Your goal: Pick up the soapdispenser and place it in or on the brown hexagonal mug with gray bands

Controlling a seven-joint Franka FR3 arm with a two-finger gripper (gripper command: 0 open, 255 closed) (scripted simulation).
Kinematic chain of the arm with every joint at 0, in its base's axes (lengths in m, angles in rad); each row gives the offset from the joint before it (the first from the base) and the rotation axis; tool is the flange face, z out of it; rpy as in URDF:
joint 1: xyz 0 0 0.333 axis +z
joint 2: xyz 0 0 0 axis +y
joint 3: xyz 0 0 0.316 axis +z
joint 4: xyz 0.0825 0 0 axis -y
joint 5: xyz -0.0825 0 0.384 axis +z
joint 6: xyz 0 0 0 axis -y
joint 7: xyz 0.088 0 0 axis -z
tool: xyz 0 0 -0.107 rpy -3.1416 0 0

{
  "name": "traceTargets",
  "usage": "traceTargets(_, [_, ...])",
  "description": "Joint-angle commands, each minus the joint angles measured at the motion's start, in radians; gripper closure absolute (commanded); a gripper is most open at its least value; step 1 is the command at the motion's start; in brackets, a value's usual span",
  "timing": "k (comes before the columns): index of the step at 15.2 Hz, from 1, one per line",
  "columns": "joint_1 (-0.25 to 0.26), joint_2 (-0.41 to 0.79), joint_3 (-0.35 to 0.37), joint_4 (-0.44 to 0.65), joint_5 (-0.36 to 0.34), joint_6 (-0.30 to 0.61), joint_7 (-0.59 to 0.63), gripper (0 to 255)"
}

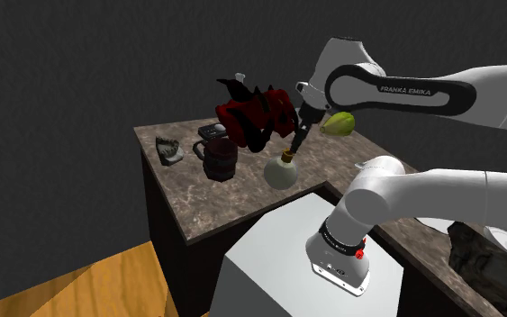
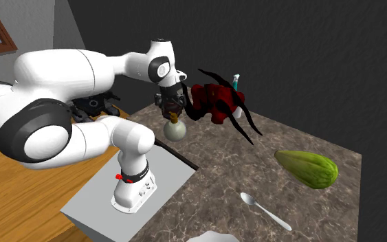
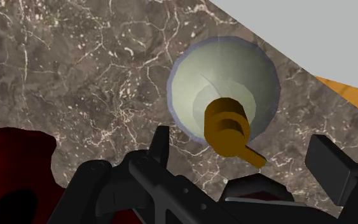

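Note:
The soap dispenser (image 1: pixel 280 170) is a pale round flask with a golden pump top, standing upright on the marble counter near the stand. It also shows in the second exterior view (image 2: pixel 175 129) and the wrist view (image 3: pixel 225 89). My black gripper (image 1: pixel 294 144) hovers just above its pump, open. In the wrist view the gripper (image 3: pixel 244 153) has its fingers (image 3: pixel 160 145) apart, with the golden pump between them and untouched. The brown mug (image 1: pixel 217 158) with grey bands stands on the counter towards the shoulder view's left of the dispenser.
A red and black object (image 1: pixel 256 113) lies just behind the dispenser. A green gourd (image 2: pixel 307 167) and a spoon (image 2: pixel 264 210) lie on the counter (image 1: pixel 197 203). A grey crumpled thing (image 1: pixel 168 150) sits near the mug. The grey stand (image 1: pixel 278 266) adjoins the counter.

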Motion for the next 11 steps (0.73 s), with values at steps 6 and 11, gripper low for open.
traceTargets(6, [-0.013, 0.029, -0.031, -0.096, -0.026, 0.129, -0.014, 0])
traceTargets(11, [-0.017, 0.05, -0.038, -0.122, -0.034, 0.176, -0.013, 0])
